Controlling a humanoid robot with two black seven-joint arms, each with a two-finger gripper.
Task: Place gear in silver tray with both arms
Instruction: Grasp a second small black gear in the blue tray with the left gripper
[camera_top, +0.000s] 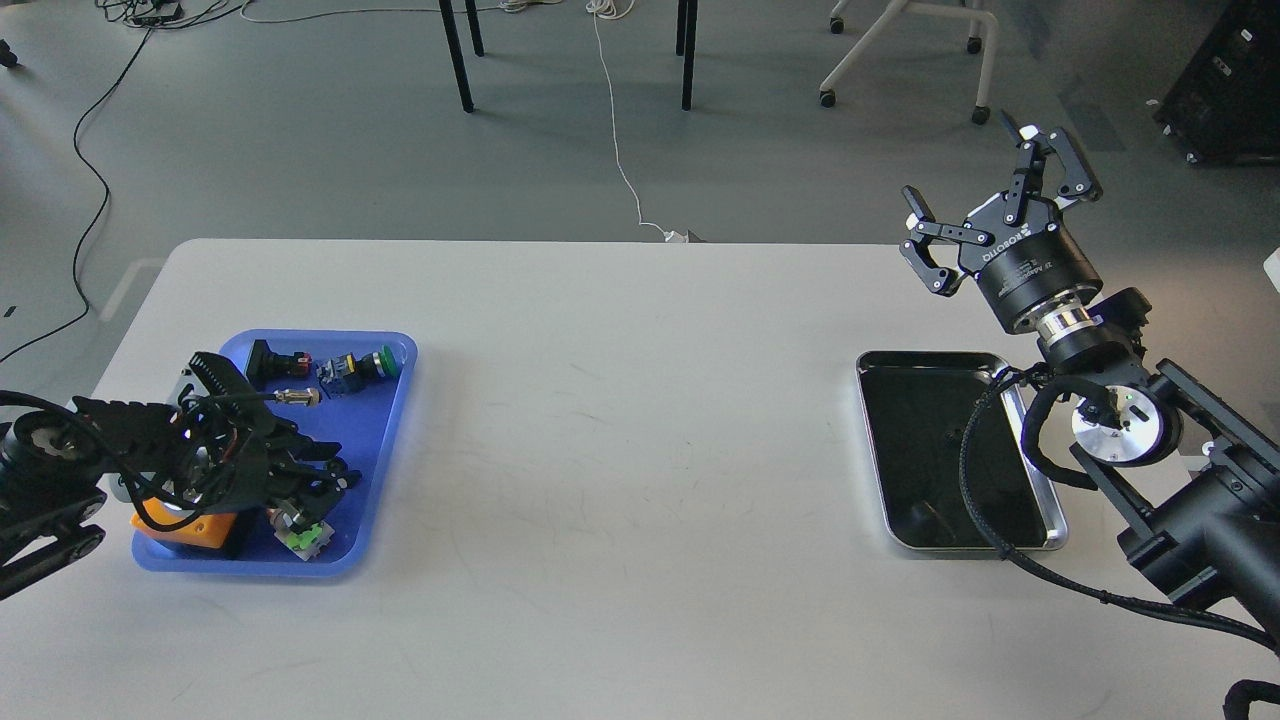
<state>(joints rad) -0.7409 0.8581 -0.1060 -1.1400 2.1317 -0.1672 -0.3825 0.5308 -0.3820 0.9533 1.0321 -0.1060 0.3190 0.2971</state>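
Note:
The silver tray (1040, 500) lies on the right of the white table, its dark mirror-like bottom bare. My right gripper (965, 165) is open and empty, raised above the table's far right edge, behind the tray; its arm and cable cross the tray's right rim. My left gripper (335, 478) is low inside the blue plastic tray (395, 420) at the left, fingers pointing right. A small round grey metal part with a green-white piece (300, 532), perhaps the gear, lies just in front of the fingers. The dark fingers cannot be told apart.
The blue tray also holds an orange block (190, 530), a green push-button (375, 363), a black part with red (275, 362) and a metal connector (295, 397). Chair and table legs stand on the floor beyond the table.

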